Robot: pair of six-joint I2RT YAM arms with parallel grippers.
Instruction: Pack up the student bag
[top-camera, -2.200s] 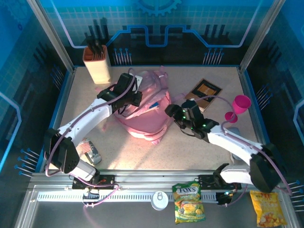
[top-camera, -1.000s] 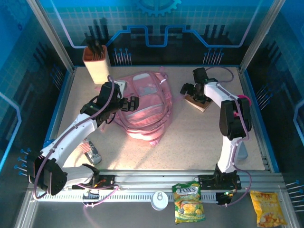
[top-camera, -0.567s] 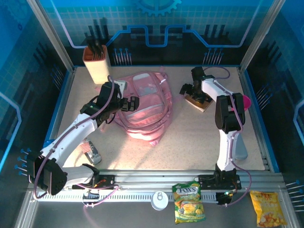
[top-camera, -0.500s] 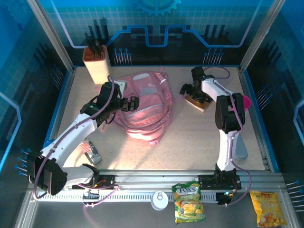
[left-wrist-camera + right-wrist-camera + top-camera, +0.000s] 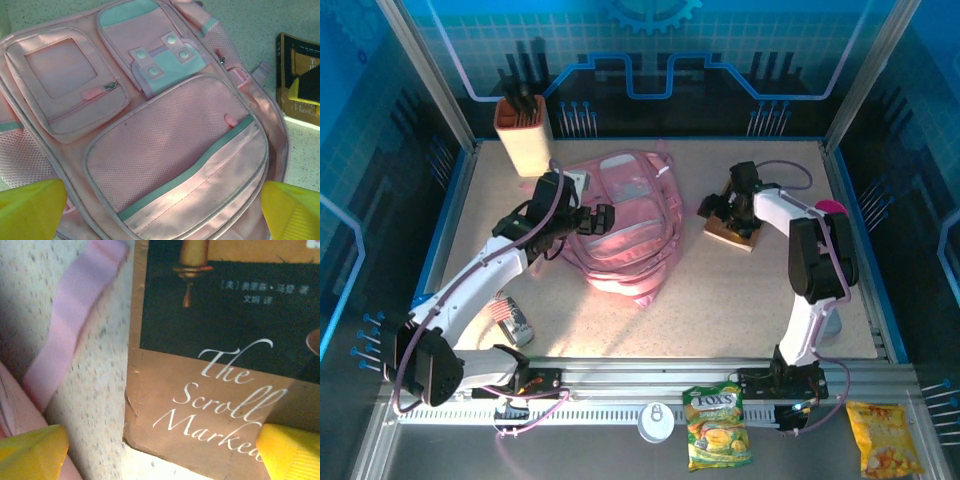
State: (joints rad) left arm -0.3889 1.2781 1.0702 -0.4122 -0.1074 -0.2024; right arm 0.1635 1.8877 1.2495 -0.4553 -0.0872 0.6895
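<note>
The student bag (image 5: 625,225) lies flat mid-table, toward the far side. The left gripper (image 5: 601,218) hovers over its left edge, jaws wide; its wrist camera picks out mesh pockets and zip pulls. The right gripper (image 5: 720,208), also wide, hangs over the book (image 5: 732,236) just right of the bag; close up, the cover reads "The Scroll Marke", with a pink strap (image 5: 75,315) beside it

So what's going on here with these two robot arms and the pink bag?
Two robot arms are packing a large soft pink fabric backpack, which lies front-up on the table, pockets zipped. The left claw hovers open above it. The right claw, also open, is poised low over a brown-and-black paperback book lying just right of the bag. Nothing is gripped, so the book is probably next to go in.
</note>
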